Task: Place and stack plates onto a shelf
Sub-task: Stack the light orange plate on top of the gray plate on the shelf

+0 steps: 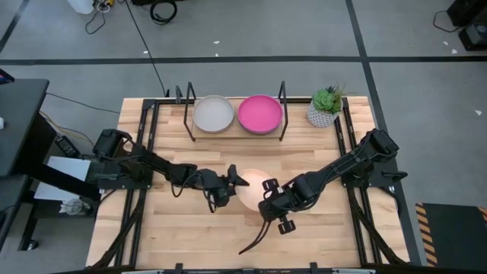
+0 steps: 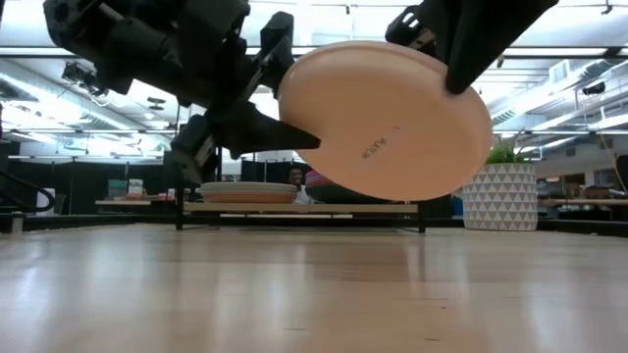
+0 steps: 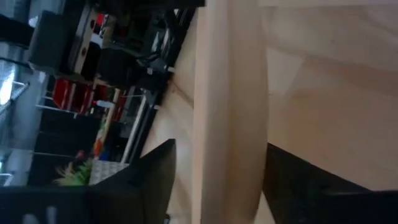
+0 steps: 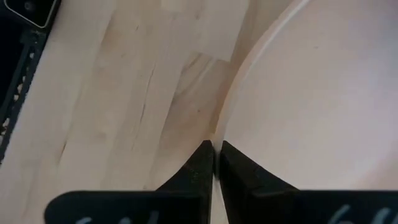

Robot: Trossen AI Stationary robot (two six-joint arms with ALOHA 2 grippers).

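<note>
Cream plate (image 2: 392,118): I see it tilted, off the table.
Right gripper (image 4: 215,163): pinching its rim.
Left gripper (image 3: 214,180): straddling its edge, clamped.

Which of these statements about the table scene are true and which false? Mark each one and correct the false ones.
1. Both grippers hold the cream plate off the table. True: the left gripper and the right gripper each clamp its rim.
2. The shelf is bare. False: a grey plate and a pink plate lie on it side by side.
3. A potted plant stands beside the shelf. True.
4. The cream plate is level. False: in the low view it tilts.
5. The pink plate lies nearer the plant than the grey one. True.
</note>
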